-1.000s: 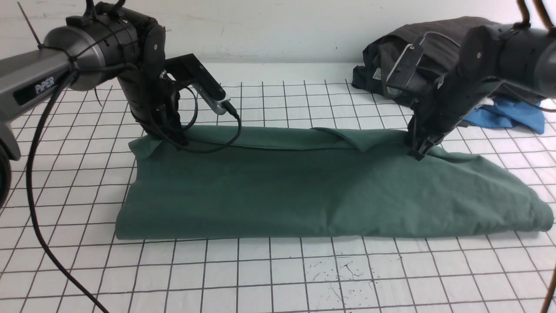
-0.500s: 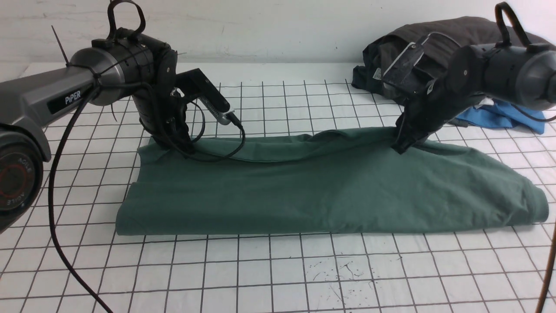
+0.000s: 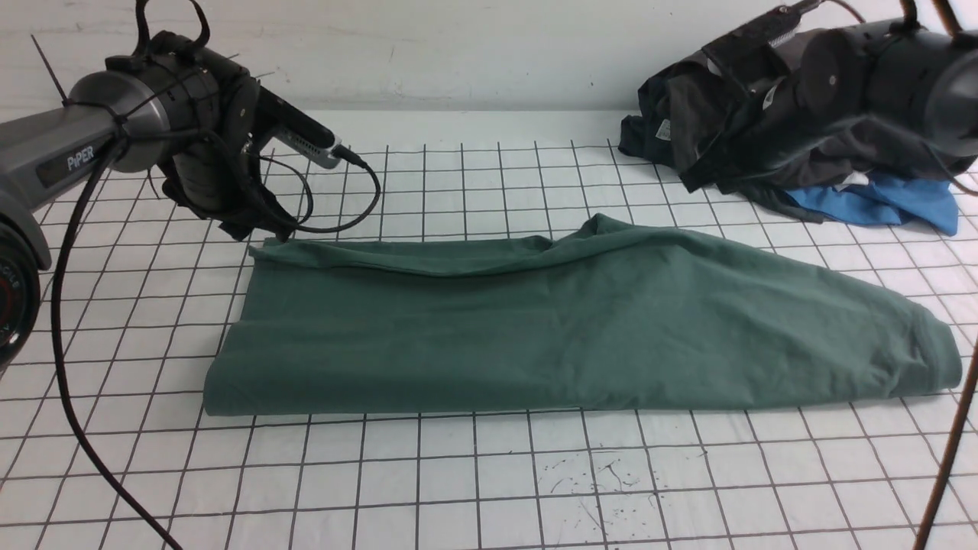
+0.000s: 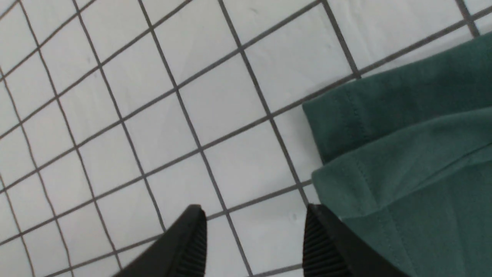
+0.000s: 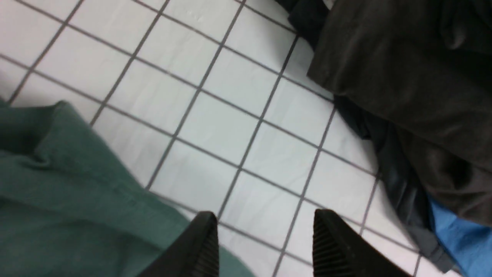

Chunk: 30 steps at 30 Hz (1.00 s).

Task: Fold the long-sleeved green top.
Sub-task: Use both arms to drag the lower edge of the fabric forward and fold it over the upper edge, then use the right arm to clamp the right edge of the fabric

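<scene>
Green top (image 3: pixel 581 336), open table (image 3: pixel 489 489) in front

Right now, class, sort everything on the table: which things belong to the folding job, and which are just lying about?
Belongs to the job: green top; left gripper, open; right gripper, open.
Just lying about: dark grey garment; blue garment.

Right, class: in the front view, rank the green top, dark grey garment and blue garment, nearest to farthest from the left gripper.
1. Green top, its corner beside the left gripper.
2. Dark grey garment, far right.
3. Blue garment, farther right still.
</scene>
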Each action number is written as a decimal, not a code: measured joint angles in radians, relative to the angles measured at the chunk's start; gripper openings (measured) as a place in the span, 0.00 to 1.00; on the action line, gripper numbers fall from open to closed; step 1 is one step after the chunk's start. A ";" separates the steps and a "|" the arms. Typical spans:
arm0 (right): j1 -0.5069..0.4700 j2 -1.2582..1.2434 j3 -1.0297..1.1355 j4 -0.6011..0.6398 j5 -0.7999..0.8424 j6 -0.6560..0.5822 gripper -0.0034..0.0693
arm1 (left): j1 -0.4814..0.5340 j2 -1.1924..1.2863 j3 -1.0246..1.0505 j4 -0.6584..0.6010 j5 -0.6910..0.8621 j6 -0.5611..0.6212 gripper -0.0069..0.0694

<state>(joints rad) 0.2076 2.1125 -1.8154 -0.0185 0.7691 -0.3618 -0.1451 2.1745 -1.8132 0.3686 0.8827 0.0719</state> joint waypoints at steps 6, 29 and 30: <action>0.100 0.024 -0.009 0.173 0.142 -0.118 0.22 | -0.041 -0.021 -0.048 -0.050 0.068 0.011 0.46; 0.116 0.237 -0.012 0.354 -0.410 0.017 0.03 | -0.026 -0.021 -0.051 -0.163 0.184 0.103 0.12; 0.107 0.237 -0.017 0.354 -0.416 0.031 0.03 | -0.026 -0.021 -0.051 -0.163 0.184 0.103 0.12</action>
<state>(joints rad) 0.3148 2.3496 -1.8327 0.3358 0.3536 -0.3309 -0.1714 2.1532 -1.8640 0.2054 1.0670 0.1746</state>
